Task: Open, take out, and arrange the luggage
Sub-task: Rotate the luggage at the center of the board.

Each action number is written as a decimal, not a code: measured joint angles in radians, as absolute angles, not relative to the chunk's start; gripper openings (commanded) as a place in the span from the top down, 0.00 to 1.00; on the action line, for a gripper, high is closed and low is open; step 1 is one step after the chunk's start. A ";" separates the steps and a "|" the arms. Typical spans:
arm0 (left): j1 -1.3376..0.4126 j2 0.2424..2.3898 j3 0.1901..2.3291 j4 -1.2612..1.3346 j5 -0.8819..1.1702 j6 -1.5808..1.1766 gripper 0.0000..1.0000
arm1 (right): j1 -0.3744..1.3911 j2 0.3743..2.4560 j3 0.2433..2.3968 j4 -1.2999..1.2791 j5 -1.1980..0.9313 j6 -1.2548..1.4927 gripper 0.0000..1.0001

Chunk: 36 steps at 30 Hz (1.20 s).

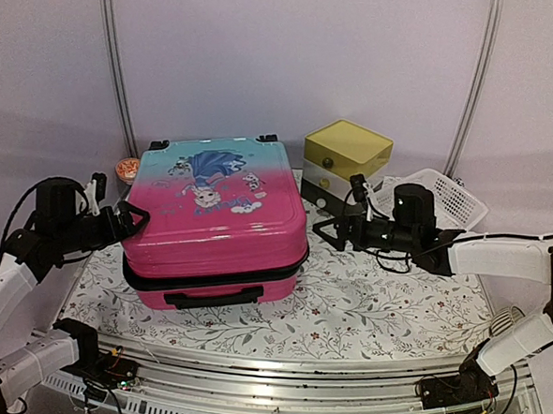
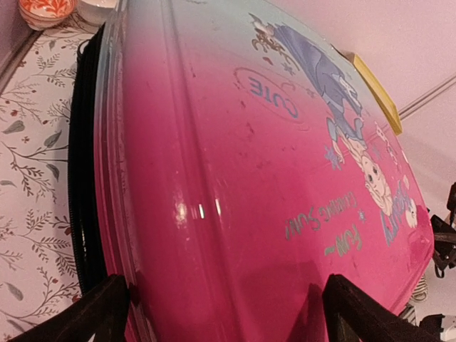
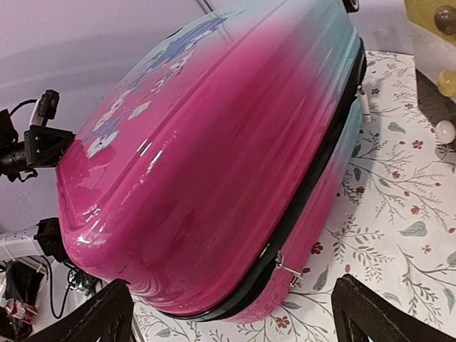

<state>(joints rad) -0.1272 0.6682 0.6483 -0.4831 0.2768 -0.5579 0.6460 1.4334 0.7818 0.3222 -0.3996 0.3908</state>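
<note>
A pink-and-turquoise child's suitcase (image 1: 218, 217) lies flat, lid up, at the centre of the floral tablecloth (image 1: 374, 307). The left gripper (image 1: 140, 221) and right gripper (image 1: 320, 230) flank it, jaws spread wide and empty. Opening appears to be the step in hand, and it likely calls next for clamping the suitcase's side edges.

Robot-lab test booth: plain lilac backdrop (image 1: 296, 49), metal poles (image 1: 117, 56), floral-cloth table (image 1: 393, 299), bare wiring (image 1: 116, 371) by the mounting rail (image 1: 275, 387)
</note>
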 measured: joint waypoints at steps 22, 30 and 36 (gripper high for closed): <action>-0.184 0.623 0.547 -0.354 0.429 -0.635 0.11 | 0.718 1.509 0.907 0.315 -0.378 0.471 0.01; -0.348 0.586 0.520 -0.323 0.385 -0.711 0.13 | 0.683 1.567 1.003 0.241 -0.284 0.501 0.00; -0.499 0.527 0.487 -0.316 0.353 -0.799 0.13 | 0.657 1.655 1.127 0.175 -0.237 0.501 0.00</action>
<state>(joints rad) -0.4992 0.5266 0.4870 -0.3161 0.3527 -0.7994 0.6571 1.6547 1.1275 0.1745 -0.2367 0.5011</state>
